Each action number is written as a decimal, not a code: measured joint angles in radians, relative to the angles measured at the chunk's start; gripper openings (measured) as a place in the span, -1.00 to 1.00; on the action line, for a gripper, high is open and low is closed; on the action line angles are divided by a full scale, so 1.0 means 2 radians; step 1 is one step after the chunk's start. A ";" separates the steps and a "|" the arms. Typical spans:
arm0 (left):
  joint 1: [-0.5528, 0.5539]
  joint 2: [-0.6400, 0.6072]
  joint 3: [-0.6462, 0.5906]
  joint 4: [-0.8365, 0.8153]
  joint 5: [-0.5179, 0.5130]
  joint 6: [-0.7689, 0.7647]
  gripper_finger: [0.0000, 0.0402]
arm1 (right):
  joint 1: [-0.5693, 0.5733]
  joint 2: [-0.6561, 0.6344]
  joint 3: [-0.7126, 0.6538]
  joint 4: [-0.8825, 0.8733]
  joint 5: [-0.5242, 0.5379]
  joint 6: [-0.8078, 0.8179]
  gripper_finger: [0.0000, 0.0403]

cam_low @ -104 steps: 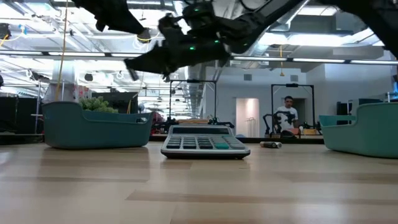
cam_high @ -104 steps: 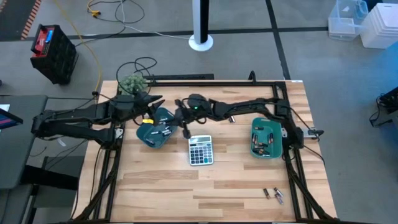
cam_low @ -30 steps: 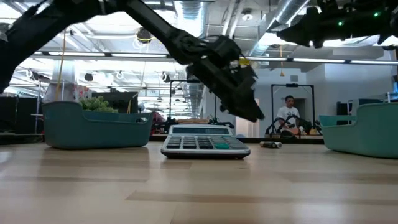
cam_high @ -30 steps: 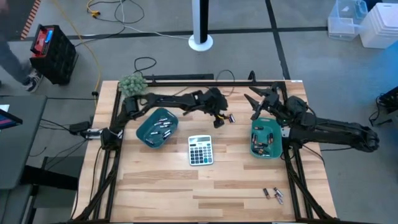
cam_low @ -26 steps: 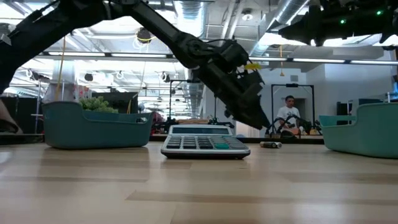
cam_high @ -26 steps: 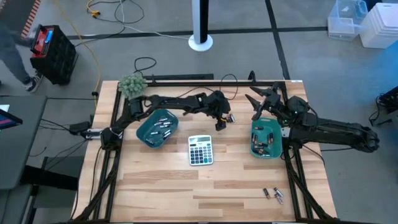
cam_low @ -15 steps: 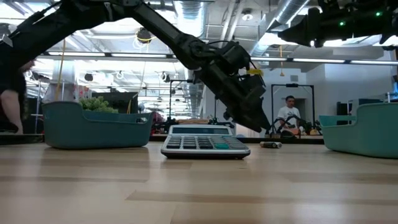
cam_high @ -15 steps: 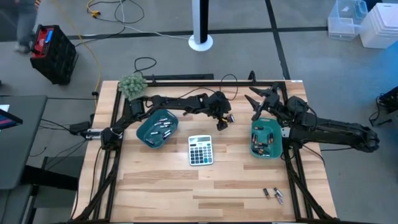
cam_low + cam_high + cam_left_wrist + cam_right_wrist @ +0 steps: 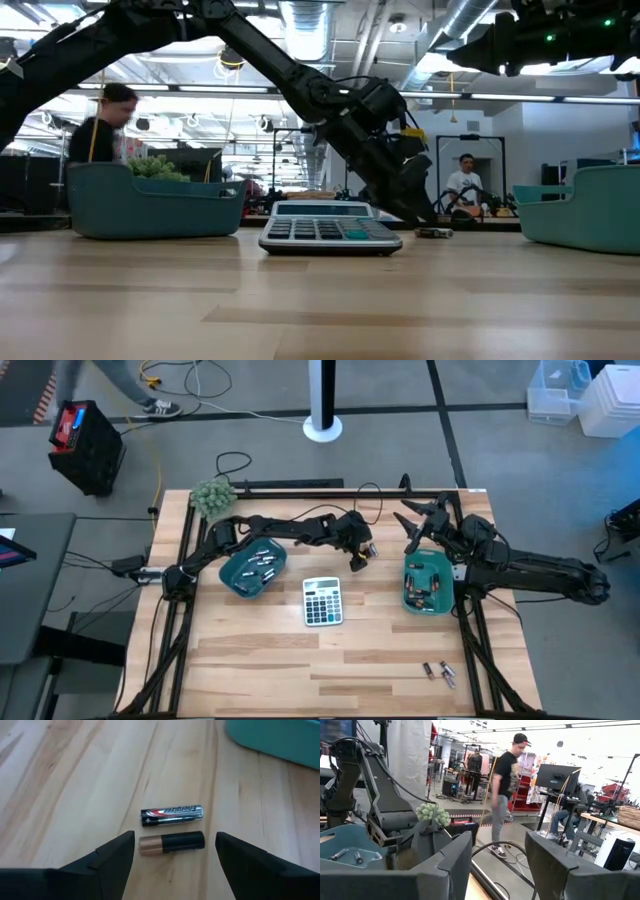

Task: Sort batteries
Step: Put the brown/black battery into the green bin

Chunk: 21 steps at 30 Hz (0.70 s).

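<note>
Two batteries lie side by side on the wooden table beyond the calculator: a black and silver one and a copper-ended black one. My left gripper hovers open low over them, slanting down, one finger on either side of the copper-ended battery and touching nothing. In the high view this gripper is next to the pair. A teal tray at the left and another at the right each hold several batteries. My right gripper waits open, raised above the right tray's far end.
Two or three loose batteries lie near the table's front right corner. A small green plant stands at the far left corner. Bare wood lies in front of the calculator. A person walks in the room beyond the table.
My left gripper has sunk toward the table and come down over the two batteries, which have stayed where they were. My right arm has risen and moved back toward the right tray.
</note>
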 joint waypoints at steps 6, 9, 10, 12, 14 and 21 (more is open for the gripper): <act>-0.001 0.009 -0.001 -0.002 0.011 0.003 0.37 | 0.000 0.000 0.000 0.000 0.000 0.000 -0.02; -0.001 0.008 0.000 0.001 0.008 0.004 0.37 | 0.000 0.000 0.000 0.000 0.000 0.000 -0.02; -0.001 0.008 0.000 0.000 0.007 0.004 0.37 | 0.000 0.000 0.000 0.000 0.000 0.000 -0.02; -0.001 0.008 0.000 -0.003 0.008 0.013 0.37 | 0.000 0.000 0.000 0.000 0.000 0.000 -0.02; -0.002 0.008 0.000 -0.011 0.018 0.029 0.37 | 0.000 0.000 0.000 0.000 0.000 0.000 -0.02; -0.009 0.008 0.000 -0.032 0.023 0.067 0.34 | 0.000 0.000 0.000 0.000 0.000 0.000 -0.02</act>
